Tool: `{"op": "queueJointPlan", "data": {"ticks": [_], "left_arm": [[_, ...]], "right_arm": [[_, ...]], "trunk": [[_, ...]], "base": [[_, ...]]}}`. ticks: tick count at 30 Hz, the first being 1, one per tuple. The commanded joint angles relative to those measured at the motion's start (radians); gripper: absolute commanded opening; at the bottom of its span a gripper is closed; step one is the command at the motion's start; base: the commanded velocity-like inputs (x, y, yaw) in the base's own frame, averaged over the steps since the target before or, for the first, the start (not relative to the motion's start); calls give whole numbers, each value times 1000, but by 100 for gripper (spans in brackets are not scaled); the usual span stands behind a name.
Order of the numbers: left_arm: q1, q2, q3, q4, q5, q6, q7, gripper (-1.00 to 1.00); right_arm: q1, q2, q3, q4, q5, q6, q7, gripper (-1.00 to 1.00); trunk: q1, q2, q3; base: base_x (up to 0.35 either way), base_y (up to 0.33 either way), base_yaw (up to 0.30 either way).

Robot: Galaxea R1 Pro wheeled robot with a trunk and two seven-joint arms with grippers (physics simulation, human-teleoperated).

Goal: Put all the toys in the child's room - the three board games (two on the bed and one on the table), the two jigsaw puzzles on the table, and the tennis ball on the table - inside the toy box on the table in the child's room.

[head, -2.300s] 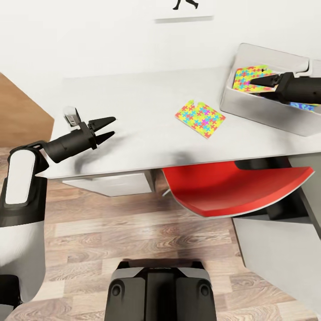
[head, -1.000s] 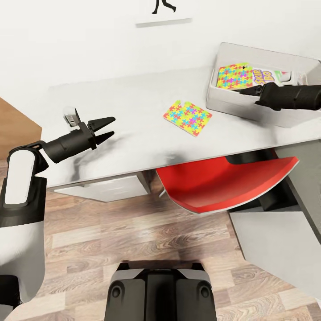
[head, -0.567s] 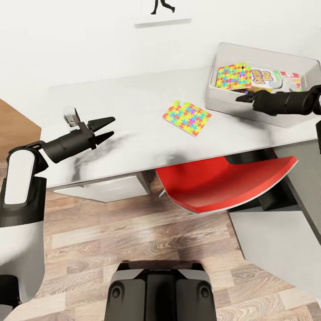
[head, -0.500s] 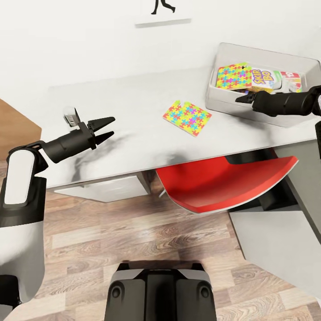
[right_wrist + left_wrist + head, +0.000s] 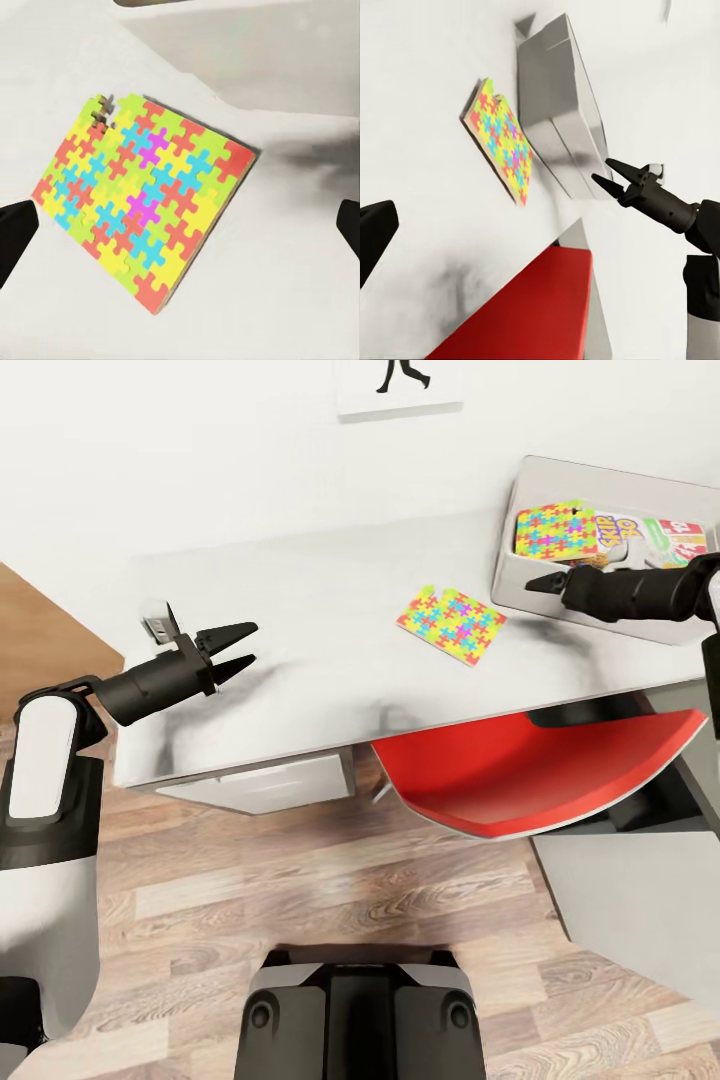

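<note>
Loose jigsaw puzzle [image 5: 451, 624] is lying flat on the table [image 5: 300, 620], centre-right of the head frame, just left of the toy box [image 5: 520, 575]. Right gripper [image 5: 538, 581], fingers wide open, is pointing at it from the right, nearer. Left gripper [image 5: 238, 650], fingers spread, is hovering far left.

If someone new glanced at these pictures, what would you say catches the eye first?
Probably the bright jigsaw puzzle lying flat on the pale table, with the right claw open just beside the toy box. That tray already holds a second puzzle square and the Skip-Bo box. The red chair seat tucked under the table edge also stands out, while the left claw hovers open over the table's left end.
</note>
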Motion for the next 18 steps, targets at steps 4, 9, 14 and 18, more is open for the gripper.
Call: {"op": "queueJointPlan", "data": {"ticks": [4,9,14,18], "left_arm": [[-1,0,1,1,-10,4,-11,100],[-1,0,1,1,-10,4,-11,100],[-1,0,1,1,-10,3,-11,100],[-1,0,1,1,-10,3,-11,100]], "right_arm": [[0,1,2,-6,-10,1,-15,100],[1,4,3,-8,-10,1,-29,100],[0,15,3,-9,-10,1,-56,100],[-1,32,2,-9,-11,1,-94,100]], "trunk": [[1,-2,-1],[1,-2,-1],[1,-2,-1],[1,-2,-1]], "base": [[0,264,-1],[0,187,0],[0,88,0],[0,47,0]]}}
